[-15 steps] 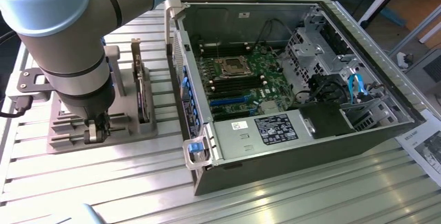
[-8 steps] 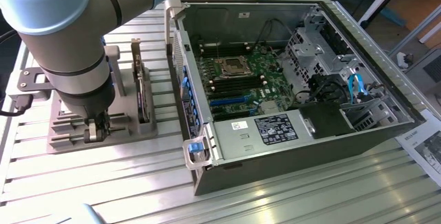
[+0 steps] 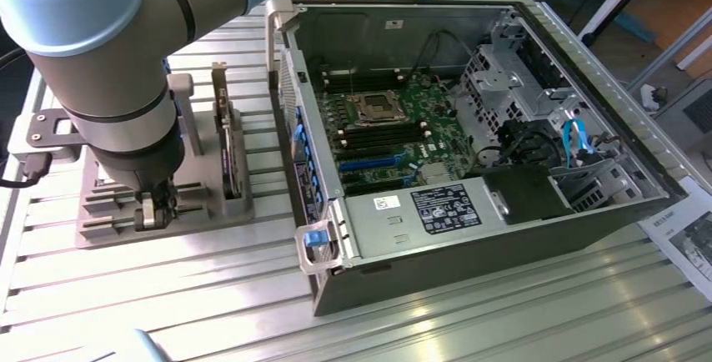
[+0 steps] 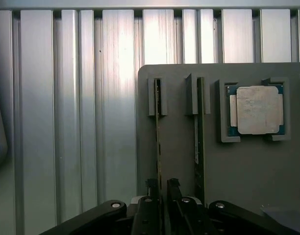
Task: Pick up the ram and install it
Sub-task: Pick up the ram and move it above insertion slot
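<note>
the robot arm (image 3: 100, 70), thick and grey, reaches down at the exterior view's left, with its gripper (image 4: 162, 192) lowered into a grey holder block (image 4: 179, 161). the gripper's two dark fingers (image 4: 151, 191) stand close on either side of the ram (image 4: 159, 137) but do not pinch its upper edge, so the gripper is not yet clenched on the ram. the ram is a long thin green stick standing on its edge in a narrow slot of the holder, its far end tucked between two small grey posts. just beside it, in the next slot, a darker card (image 4: 199, 137) also stands upright on edge, apart from the fingers. further along the same holder a square silver processor chip (image 4: 258, 110) lies flat in a shallow pocket. the holder sits on a table of ribbed aluminium slats (image 4: 91, 122). beyond the holder, towards the exterior view's right, an open computer case (image 3: 468, 270) lies on its side on the table, well apart from the gripper. inside it a green motherboard (image 3: 401, 141) faces up, with a square processor socket (image 3: 373, 108) and dark memory slots (image 3: 384, 135) next to it. a boxy power supply with a black label (image 3: 445, 209) sits at the near edge of the case, and blue cables (image 3: 574, 141) curl by the metal drive cage at the far side.
</note>
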Motion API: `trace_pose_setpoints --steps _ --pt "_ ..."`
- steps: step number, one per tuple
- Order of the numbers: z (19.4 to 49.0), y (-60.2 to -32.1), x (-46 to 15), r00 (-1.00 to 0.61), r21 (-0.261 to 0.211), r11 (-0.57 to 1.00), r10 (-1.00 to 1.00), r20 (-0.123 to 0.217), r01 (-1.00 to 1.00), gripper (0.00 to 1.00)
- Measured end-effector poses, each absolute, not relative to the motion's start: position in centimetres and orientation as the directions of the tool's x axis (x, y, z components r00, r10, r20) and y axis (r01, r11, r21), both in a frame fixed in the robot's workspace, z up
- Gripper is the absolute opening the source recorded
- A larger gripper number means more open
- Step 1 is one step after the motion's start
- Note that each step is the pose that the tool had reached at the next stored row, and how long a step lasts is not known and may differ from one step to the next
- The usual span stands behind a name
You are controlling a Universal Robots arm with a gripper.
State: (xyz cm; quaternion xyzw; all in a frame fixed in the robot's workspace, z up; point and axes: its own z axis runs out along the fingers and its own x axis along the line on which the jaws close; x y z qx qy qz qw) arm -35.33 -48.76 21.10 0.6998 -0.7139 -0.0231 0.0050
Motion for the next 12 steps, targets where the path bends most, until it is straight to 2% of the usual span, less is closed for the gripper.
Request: trace_pose_setpoints --steps 5,6,7,12 --pt "21.09 -48.76 -35.33 -0.020 0.040 0.019 -0.999 -0.025 -0.999 0.20" --pt "21.10 -48.77 -35.33 -0.020 0.040 0.019 -0.999 -0.025 -0.999 0.13" --pt "21.10 -48.76 -35.33 -0.020 0.040 0.019 -0.999 -0.025 -0.999 0.12" --pt "21.10 -48.76 -35.32 -0.020 0.040 0.019 -0.999 -0.025 -0.999 0.12"
